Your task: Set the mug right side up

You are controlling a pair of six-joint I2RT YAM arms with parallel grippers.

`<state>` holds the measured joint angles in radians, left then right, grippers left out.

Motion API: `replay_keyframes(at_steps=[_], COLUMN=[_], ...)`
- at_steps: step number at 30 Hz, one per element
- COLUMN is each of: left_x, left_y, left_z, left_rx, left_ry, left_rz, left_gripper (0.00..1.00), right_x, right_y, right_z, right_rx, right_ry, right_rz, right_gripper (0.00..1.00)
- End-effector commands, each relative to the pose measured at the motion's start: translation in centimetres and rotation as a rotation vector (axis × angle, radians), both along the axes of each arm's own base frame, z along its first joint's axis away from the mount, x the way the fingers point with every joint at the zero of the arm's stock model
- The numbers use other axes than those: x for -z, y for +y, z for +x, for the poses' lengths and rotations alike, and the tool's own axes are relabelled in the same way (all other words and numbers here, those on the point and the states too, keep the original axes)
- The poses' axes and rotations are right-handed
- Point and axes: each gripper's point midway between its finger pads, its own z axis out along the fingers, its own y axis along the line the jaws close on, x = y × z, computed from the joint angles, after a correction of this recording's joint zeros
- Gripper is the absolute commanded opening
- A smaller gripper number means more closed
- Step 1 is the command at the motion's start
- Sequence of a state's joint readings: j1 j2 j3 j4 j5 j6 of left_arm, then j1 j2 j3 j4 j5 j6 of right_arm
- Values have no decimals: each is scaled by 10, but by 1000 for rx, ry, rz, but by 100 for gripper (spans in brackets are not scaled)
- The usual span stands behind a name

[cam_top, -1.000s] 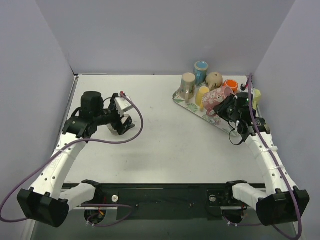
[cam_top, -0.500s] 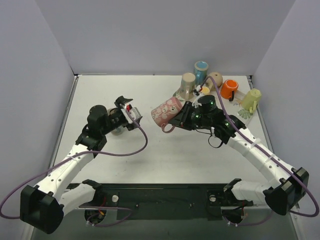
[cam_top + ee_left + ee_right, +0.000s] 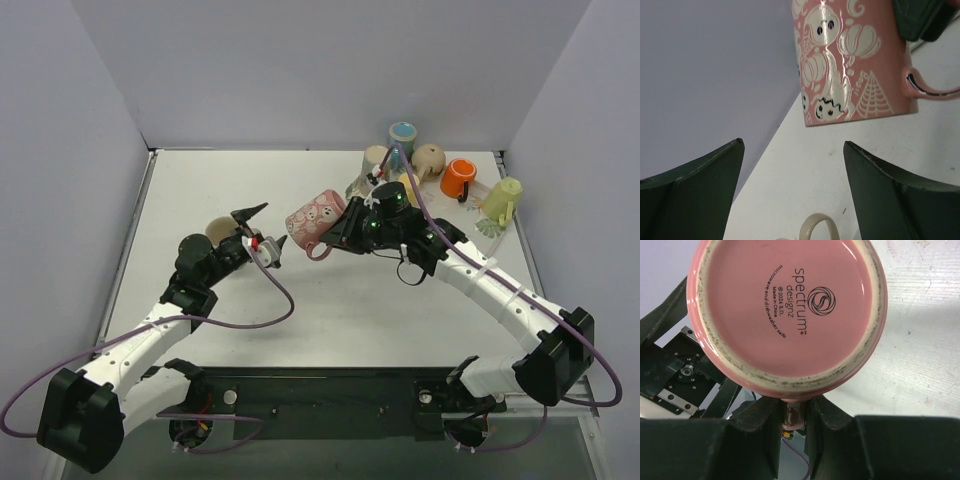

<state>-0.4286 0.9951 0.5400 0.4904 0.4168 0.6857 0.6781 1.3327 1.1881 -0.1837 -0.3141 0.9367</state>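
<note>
Carried leftward above table (image 3: 350, 300), pink mug (image 3: 315, 218) pinched by right end effector (image 3: 336, 232) nears spread left end effector (image 3: 268, 226).

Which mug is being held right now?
The pink ghost-print mug, its handle clamped in the right pincer; the orange mug and the blue mug rest at the back right.

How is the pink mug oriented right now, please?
Tipped sideways in mid-air: the right gripper holds the pink mug by its handle, its base facing that wrist camera.
</note>
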Motion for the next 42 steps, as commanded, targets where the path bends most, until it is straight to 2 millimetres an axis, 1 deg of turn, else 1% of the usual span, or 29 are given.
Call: replay_keyframes(at_steps=[1,4,6,7,8,10,11,12,13,14,15,16,17,18,19,20,21,22,23,24,25,26,27,30,34,37,39,40,42], left_x=[-43,-43,-36,-34,-35,-39,-43,-45,-50,-51,-51,-50,-50,-47,-40,-41,-30,-36,-30,-34,-32,-38,-36,-42,-39,-36,-33,-22,-18], left_y=[-14,-17,-17,-17,-17,-17,-16,-16,-16,-17,-16,-16,-15,-15,-14,-14,-14,-14,-14,-14,-13,-12,-12,-11,-15,-15,-18,-17,-15], left_z=[-12,-12,-10,-9,-9,-10,-11,-11,-11,-11,-12,-12,-13,-13,-13,-13,-14,-14,-14,-13,-13,-11,-10,-8,-10,-13,-16,-19,-19], left_rx=[90,108,103,101,102,102,101,99,97,98,97,95,95,91,87,87,84,84,80,72,65,55,47,31,34,25,32,23,5], left_ry=[-77,-89,-82,-77,-76,-80,-81,-71,-72,-58,-56,-43,-40,-25,9,20,72,75,117,123,151,147,168,189,294,390,427,474,490], left_rz=[-114,-105,-82,-79,-85,-103,-115,-133,-143,-149,-150,-148,-147,-141,-129,-124,-105,-107,-102,-110,-116,-125,-133,-155,-159,-164,-154,-135,-127], left_gripper=[90,89,86,86,85,81,72,67,56,51,42,37,28,22,11,4,1,0,0,0,0,0,0,0,0,0,0,0,0], right_x=[-72,-73,-74,-82,-80,-79,-79,-74,-74,-70,-67,-64,-60,-57,-54,-49,-44,-42,-37,-35,-32,-30,-26,-22,-8,16,27,29,35], right_y=[28,37,42,47,50,58,60,64,66,67,67,67,65,64,61,59,55,54,52,51,49,48,46,42,30,23,25,26,31], right_z=[8,5,1,2,0,-4,-5,-7,-7,-7,-7,-6,-4,-3,1,3,6,7,9,9,11,12,14,19,30,39,44,45,47], right_rx=[-36,-58,-73,-76,-81,-101,-106,-121,-122,-123,-123,-123,-115,-112,-101,-91,-81,-79,-72,-72,-66,-63,-54,-37,5,57,65,61,52], right_ry=[-162,-150,-139,-160,-152,-135,-132,-115,-112,-104,-97,-95,-92,-89,-85,-77,-71,-65,-59,-53,-49,-47,-41,-36,-16,25,53,61,73], right_rz=[177,193,202,240,246,262,268,268,279,279,276,269,262,255,250,245,239,238,230,229,225,223,219,215,182,152,161,167,170], right_gripper=[0,0,0,0,0,0,0,0,0,0,0,0,0,0,0,0,0,0,0,0,0,0,0,0,0,0,0,0,0])
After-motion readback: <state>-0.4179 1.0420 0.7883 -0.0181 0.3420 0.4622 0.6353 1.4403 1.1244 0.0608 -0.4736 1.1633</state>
